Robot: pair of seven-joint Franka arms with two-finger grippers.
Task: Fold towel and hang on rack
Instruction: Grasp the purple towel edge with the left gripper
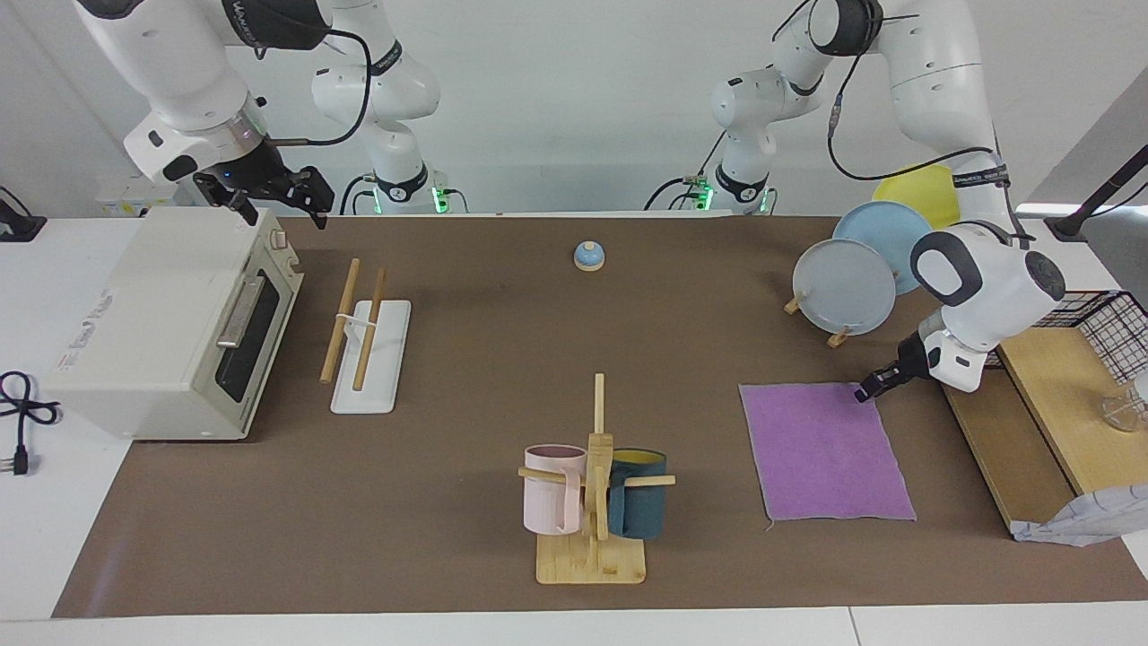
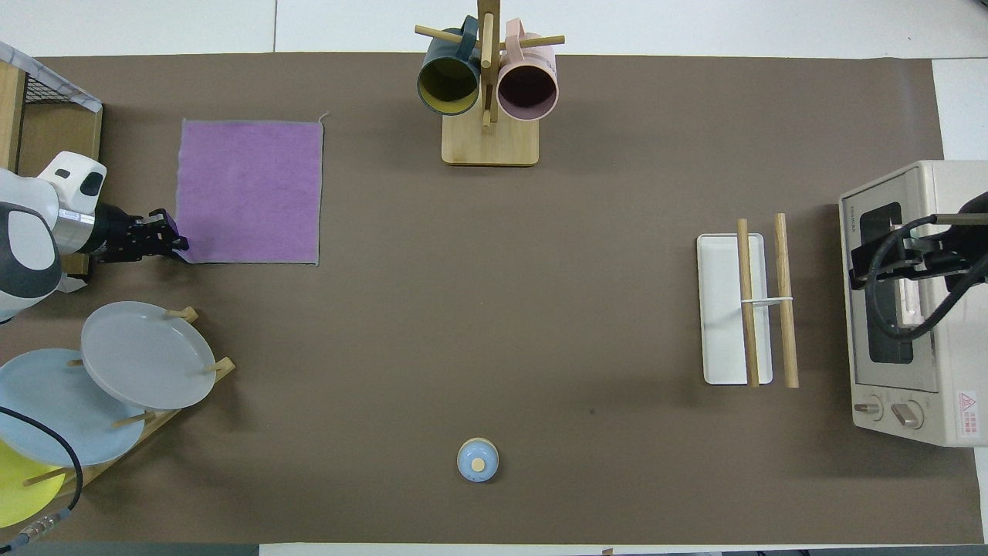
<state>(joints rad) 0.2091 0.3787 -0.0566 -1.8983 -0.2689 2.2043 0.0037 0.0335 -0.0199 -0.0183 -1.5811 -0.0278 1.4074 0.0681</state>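
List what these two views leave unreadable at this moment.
- Left gripper at the towel corner: whether cloth is pinched is too small to tell, both views.
- Towel underside: hidden, it lies flat.
- Yellow plate: cut by the overhead edge, behind the left arm facing.
- Right gripper: over the oven.
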